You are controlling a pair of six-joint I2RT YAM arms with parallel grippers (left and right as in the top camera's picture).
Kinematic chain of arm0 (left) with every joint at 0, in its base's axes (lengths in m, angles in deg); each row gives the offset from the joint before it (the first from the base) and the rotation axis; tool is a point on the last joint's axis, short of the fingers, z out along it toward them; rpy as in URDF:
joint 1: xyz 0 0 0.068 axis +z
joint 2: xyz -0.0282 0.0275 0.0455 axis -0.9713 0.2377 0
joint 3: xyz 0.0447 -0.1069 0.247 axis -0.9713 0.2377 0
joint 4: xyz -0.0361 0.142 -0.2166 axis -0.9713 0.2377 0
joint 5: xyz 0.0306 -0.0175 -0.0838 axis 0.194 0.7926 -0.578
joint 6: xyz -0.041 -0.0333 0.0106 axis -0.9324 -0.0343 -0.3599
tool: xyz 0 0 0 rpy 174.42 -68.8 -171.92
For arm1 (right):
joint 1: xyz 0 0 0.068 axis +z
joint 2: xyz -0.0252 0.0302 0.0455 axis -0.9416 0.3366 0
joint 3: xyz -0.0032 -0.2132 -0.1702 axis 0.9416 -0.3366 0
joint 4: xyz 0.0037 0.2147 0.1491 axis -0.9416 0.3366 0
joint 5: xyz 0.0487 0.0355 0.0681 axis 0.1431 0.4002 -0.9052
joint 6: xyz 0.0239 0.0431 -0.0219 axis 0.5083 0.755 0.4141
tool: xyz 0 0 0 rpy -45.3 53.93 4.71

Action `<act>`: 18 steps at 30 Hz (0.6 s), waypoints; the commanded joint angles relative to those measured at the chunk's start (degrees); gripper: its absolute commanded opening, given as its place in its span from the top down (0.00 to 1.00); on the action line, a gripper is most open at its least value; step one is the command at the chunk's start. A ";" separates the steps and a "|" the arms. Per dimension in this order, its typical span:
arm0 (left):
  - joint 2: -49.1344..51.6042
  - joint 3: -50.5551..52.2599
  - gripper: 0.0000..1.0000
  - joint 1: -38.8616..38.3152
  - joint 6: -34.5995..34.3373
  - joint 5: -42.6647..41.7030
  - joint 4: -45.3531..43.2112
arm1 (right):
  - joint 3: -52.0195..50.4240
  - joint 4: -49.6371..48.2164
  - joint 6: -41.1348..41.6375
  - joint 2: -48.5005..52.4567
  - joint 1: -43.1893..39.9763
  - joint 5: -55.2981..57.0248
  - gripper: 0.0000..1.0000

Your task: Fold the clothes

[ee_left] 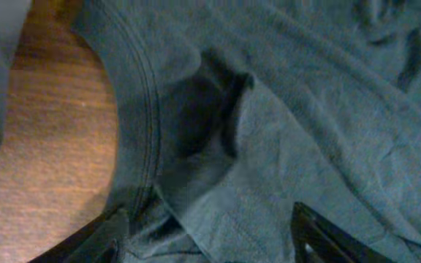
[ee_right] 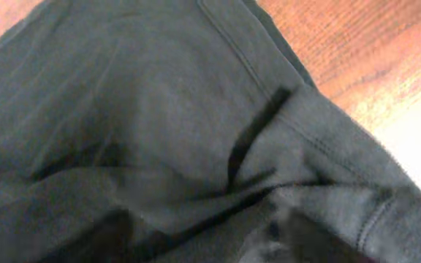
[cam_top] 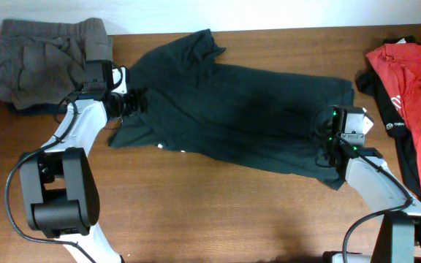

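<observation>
Large T-shirt [cam_top: 247, 109] black, poss. dk green; other T-shirt [cam_top: 415, 80] red; garment [cam_top: 35, 58] grey; table [cam_top: 210, 212] brown woodgrain.

The large T-shirt [cam_top: 247, 109] lies spread across the middle of the table [cam_top: 218, 212], with the left tool [cam_top: 136, 102] over its left end and the right tool [cam_top: 326, 146] over its right end, near the front edge of the cloth. The elastic-waist garment [cam_top: 35, 62] lies left of the left tool and a little beyond it, at the table's far left corner. The second T-shirt [cam_top: 419, 80] lies right of the right tool at the table's right edge, on top of another garment [cam_top: 386, 109].
</observation>
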 commanded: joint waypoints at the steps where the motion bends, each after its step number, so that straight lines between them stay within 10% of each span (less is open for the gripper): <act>1: -0.09 -2.25 0.25 0.02 0.37 0.50 0.24 | 7.04 3.80 -8.48 0.24 0.31 0.17 0.08; 15: -5.92 -5.99 0.20 -0.04 5.46 0.00 8.07 | 27.63 37.68 -12.98 0.94 0.26 -6.91 0.01; 18: -5.92 -5.99 0.22 -0.44 5.46 -1.44 8.98 | 26.01 39.39 -12.98 3.34 0.33 -18.47 0.23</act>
